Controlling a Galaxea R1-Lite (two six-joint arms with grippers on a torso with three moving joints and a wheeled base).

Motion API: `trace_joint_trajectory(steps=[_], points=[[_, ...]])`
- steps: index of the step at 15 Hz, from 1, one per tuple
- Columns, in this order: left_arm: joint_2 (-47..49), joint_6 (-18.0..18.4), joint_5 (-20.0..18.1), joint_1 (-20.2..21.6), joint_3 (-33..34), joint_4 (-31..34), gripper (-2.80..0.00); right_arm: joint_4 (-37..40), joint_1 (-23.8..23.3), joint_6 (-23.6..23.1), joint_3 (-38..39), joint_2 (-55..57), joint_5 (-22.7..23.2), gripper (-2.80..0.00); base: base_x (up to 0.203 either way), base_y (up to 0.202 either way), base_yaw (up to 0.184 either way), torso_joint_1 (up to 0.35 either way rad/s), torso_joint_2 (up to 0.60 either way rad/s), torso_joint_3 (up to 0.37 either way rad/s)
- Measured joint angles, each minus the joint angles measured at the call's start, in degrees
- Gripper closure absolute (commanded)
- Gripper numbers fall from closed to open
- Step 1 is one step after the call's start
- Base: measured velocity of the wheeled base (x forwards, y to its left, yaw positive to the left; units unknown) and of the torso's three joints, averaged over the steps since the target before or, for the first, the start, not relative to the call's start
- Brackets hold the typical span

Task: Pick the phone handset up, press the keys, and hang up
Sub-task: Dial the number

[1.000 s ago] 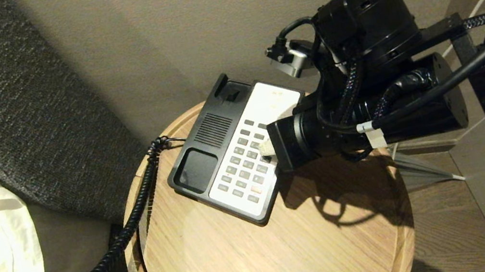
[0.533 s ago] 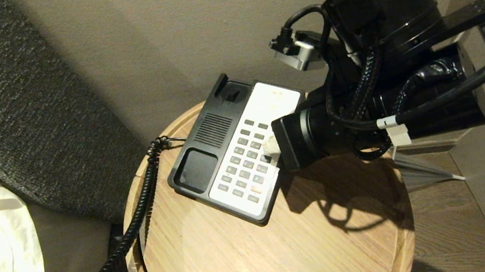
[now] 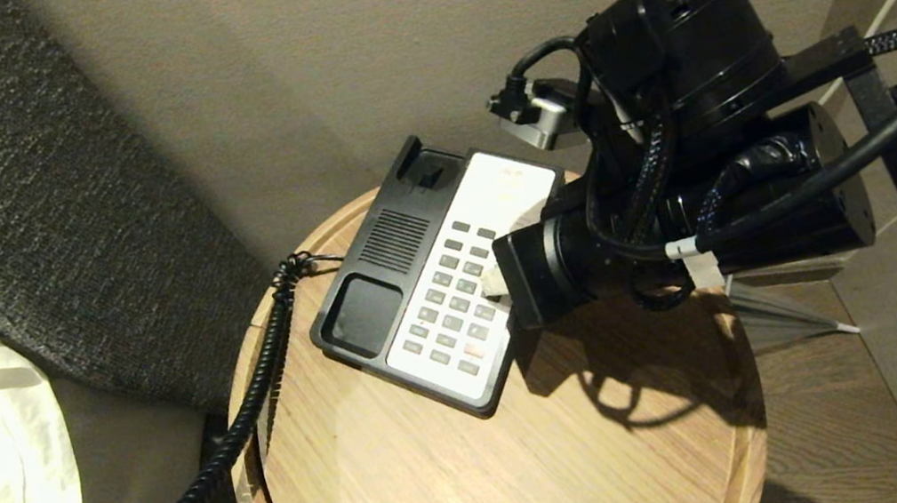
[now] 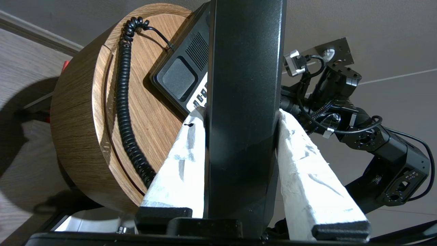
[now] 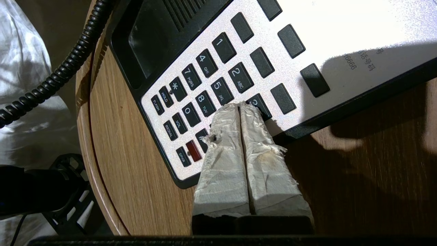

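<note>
The round wooden worktop (image 3: pixel 493 478) carries the phone base (image 3: pixel 439 275) at about 11 o'clock from its middle, its cradle bare. From the base's 9 o'clock side the coiled cord (image 3: pixel 256 399) runs off toward 7 o'clock. The right end effector (image 5: pixel 240 106), fingers clenched together and grasping nothing, has its taped tips on the keypad (image 5: pixel 211 92) by the 3 key. The left end effector (image 4: pixel 240 114), off the worktop, grasps the handset (image 4: pixel 244 85) between its pads.
</note>
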Motion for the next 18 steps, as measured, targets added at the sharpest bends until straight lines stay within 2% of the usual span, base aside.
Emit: trace_joint_trajectory(steps=[13, 18], points=[[-0.4, 0.0, 0.0, 0.0, 0.7, -0.1, 0.0, 0.0, -0.1, 0.1, 0.3, 0.5, -1.4, 0.0, 0.0, 0.0, 0.0, 0.0, 0.0, 0.0], [-0.4, 0.1, 0.0, 0.0, 1.2, -0.1, 0.0, 1.0, 1.7, 0.5, -1.4, -0.6, -0.8, 0.0, 0.0, 0.0, 0.0, 0.0, 0.0, 0.0]])
